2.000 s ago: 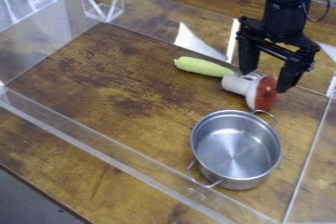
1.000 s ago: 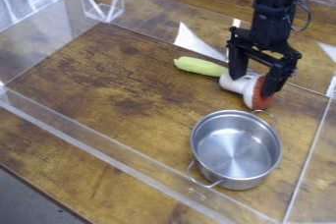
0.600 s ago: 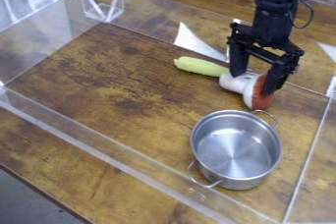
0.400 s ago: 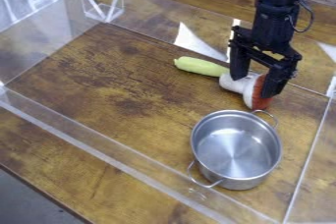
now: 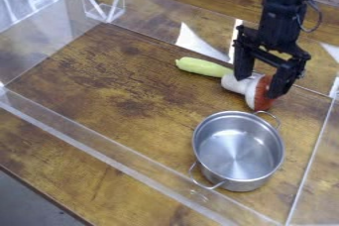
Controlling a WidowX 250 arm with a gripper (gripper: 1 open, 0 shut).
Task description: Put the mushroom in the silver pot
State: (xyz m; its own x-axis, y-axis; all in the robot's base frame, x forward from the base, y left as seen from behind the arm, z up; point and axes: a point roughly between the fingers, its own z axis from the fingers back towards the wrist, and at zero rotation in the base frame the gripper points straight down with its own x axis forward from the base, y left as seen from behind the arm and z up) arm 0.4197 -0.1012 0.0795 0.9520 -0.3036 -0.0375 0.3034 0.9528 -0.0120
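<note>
Steel, shiny and round, the pot stands nearest the camera on the wooden table, with shallow straight sides, a small loop handle on its near rim, and an empty interior. A clear plastic wall borders the table along the near edge and runs on around the sides.

Beyond the pot, apart from it, the mushroom lies on its side on the table: the white stem points left toward the corn, and the red-brown cap faces right. It is much smaller than the pot. The yellow-green corn lies just left of the stem, near it; contact cannot be determined.

The gripper hangs pointing down over the mushroom. Its jaws stand wide apart, one finger at the stem side and one at the cap side, straddling the mushroom without clamping it. The mushroom rests on the table.

Compared with two seconds ago, the gripper sits a little farther left and more squarely over the mushroom. Over the last second its position changes only slightly. Mushroom, corn and pot remain where they were.

Behind the corn, a white sheet lies folded near the far wall. The table surface is dark, worn wood grain.
</note>
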